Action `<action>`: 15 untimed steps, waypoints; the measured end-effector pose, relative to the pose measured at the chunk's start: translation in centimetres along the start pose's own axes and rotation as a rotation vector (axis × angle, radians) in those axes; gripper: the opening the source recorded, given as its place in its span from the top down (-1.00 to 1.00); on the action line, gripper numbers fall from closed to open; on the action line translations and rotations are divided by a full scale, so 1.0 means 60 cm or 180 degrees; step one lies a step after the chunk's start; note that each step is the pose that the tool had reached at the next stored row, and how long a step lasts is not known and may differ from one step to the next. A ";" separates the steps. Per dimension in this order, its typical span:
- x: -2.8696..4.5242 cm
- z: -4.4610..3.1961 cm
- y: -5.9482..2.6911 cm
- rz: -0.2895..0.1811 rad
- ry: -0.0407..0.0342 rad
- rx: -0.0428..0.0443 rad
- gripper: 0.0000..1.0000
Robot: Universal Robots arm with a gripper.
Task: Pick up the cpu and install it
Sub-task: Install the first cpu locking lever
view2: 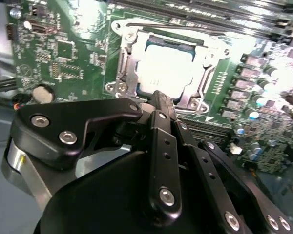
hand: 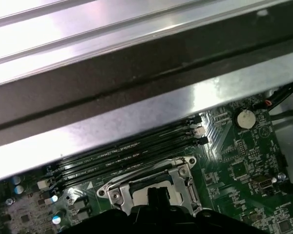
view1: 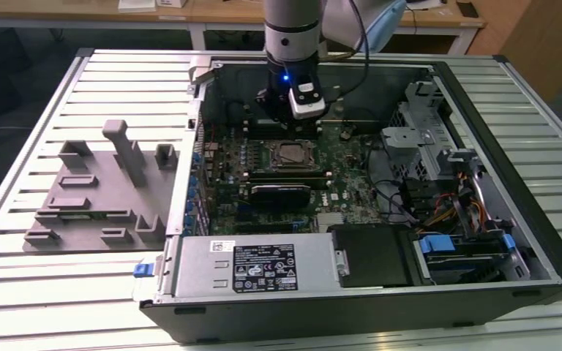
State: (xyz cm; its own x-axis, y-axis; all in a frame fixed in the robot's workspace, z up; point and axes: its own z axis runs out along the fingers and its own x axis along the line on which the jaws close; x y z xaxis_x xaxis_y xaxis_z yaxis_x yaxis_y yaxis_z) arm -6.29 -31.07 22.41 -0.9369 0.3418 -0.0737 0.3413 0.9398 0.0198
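Black gripper (view2: 158, 100) linkage is the closest thing to us in the second wrist view, and the fingers look pinched together with nothing between them, as far as we can tell. The tip hovers just over the near edge of the socket (view2: 124, 73), not touching the chip from what we can see.

Right past that tip sits the cpu (view2: 168, 66), silvery lid up, lying flat inside the socket's metal frame. So we'd say the pick and the drop-in look done. What we can't call is whether the retention frame is latched down; that part looks open to us, but it's a guess.

It's square, so no real long axis. Its edges run parallel to the socket frame and, further back, to the memory slots (hand: 132, 151).

In the exterior view the arm (view1: 291, 29) stands over the motherboard (view1: 350, 194) inside the open computer case (view1: 515, 241), with the grey tray (view1: 96, 197) well apart on the exterior view's left.
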 end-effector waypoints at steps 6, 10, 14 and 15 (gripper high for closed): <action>-0.001 0.000 0.000 0.0001 0.0047 0.0022 0.79; -0.003 0.000 -0.003 0.0001 0.0048 0.0023 0.79; -0.005 0.000 -0.010 0.0001 0.0047 0.0023 0.79; -0.006 0.000 -0.011 0.0001 0.0047 0.0023 0.79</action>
State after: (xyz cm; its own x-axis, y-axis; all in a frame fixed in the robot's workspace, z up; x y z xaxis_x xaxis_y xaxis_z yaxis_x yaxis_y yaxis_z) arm -6.17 -31.85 22.40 -0.9378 0.3421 -0.0589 0.3420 0.9396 0.0126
